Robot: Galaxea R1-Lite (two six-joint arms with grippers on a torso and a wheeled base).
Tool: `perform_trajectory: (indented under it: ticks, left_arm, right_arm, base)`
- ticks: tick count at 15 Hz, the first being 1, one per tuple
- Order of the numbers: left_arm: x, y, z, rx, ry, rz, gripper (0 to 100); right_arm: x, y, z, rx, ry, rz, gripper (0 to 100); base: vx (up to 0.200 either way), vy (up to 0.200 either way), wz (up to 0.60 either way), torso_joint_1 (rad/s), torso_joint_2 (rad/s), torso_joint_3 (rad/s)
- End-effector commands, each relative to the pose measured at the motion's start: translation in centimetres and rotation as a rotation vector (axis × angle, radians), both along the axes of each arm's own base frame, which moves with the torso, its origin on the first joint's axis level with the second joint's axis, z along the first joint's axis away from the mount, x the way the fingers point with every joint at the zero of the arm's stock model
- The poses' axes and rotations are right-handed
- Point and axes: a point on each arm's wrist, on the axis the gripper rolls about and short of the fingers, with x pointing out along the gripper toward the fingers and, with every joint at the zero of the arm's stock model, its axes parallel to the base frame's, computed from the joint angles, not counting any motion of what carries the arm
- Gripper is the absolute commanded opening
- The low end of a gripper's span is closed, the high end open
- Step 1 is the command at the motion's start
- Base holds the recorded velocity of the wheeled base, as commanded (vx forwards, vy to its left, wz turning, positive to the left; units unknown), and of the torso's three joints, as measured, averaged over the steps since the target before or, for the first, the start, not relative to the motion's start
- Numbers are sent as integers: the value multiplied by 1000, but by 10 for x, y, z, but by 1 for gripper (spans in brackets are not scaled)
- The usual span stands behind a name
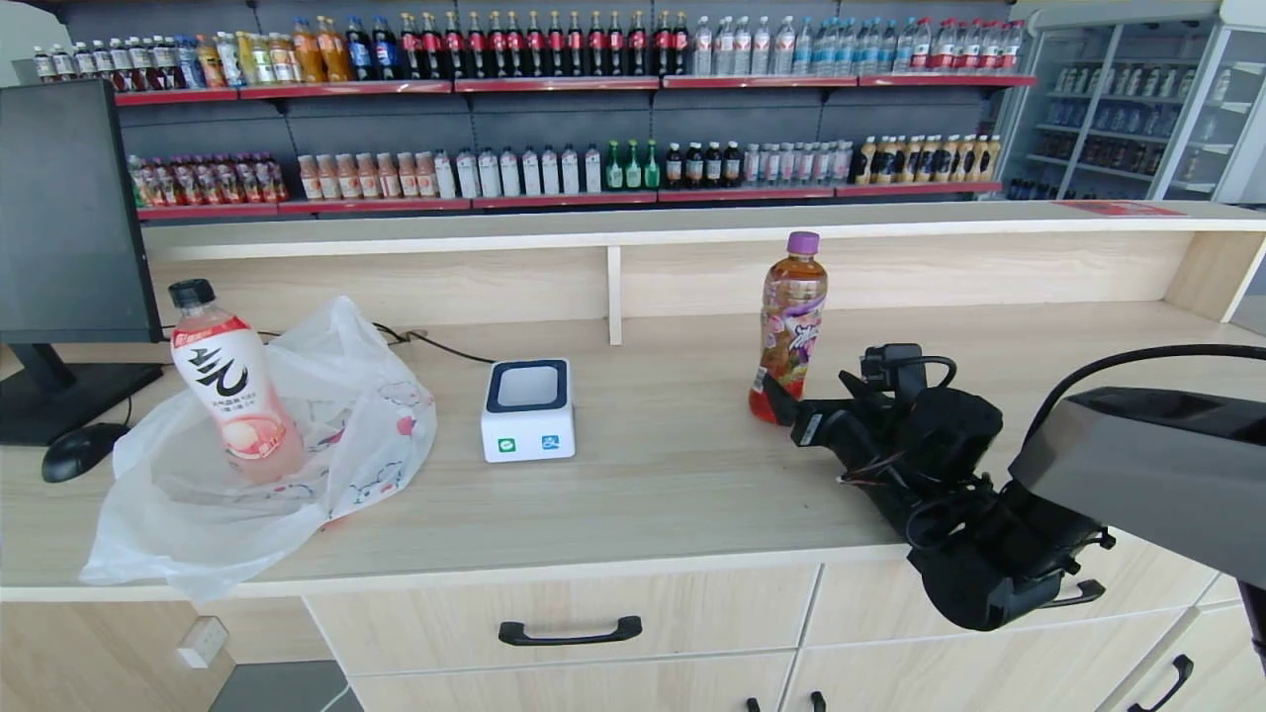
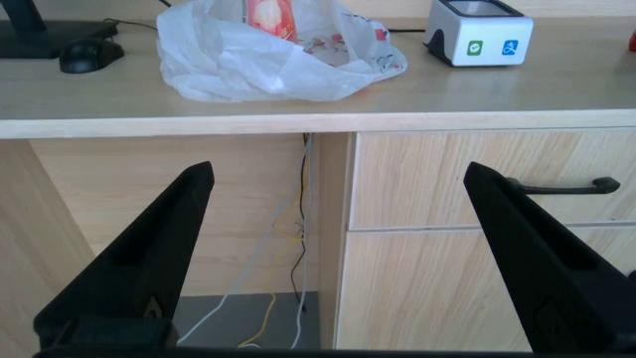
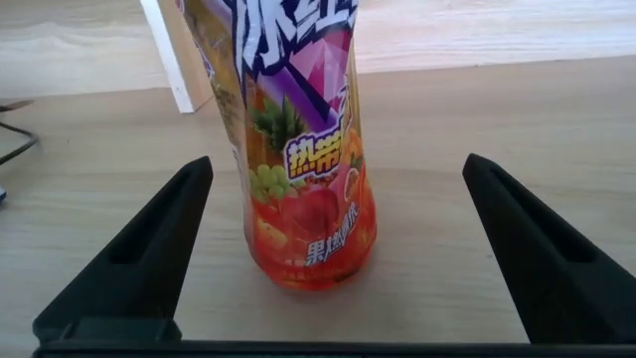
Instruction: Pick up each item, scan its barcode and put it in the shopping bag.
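A fruit drink bottle [image 1: 791, 321] with a purple cap stands upright on the wooden counter [image 1: 673, 475], right of centre. My right gripper [image 1: 806, 394] is open at its base; in the right wrist view the bottle [image 3: 298, 149] stands just beyond the two spread fingers [image 3: 129, 268], untouched. A pink bottle [image 1: 235, 391] with a black cap stands inside the white plastic shopping bag [image 1: 336, 465] at the left. The white barcode scanner [image 1: 529, 408] sits between the bag and the fruit drink. My left gripper [image 2: 338, 259] is open below the counter's edge, facing the cabinet front, with the bag [image 2: 278, 60] above.
A dark monitor [image 1: 69, 218] and a black mouse [image 1: 79, 450] stand at the counter's far left. A raised wooden ledge [image 1: 692, 237] runs along the back, with drink shelves behind. Drawers with black handles [image 1: 569, 631] lie under the counter.
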Motion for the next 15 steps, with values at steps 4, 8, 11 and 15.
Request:
perform_trajectory:
  ticks: [4,8,11,15]
  left_arm:
    - [0,0,0,0,0,1,100]
    - [0,0,0,0,0,1,100]
    - [0,0,0,0,0,1,100]
    - [0,0,0,-2,0,0,100]
  right_arm:
    - [-2,-5,-2,1,17,-12,100]
    - [-8,-11,-4,-7,38,-20,100]
    - [-10,-14,-4,-9,44,-28,100]
    - [-10,-23,5,-2,25,-48,100]
  base:
    - [0,0,0,0,0,0]
    - [0,0,0,0,0,0]
    - [0,0,0,0,0,0]
    - [0,0,0,0,0,0]
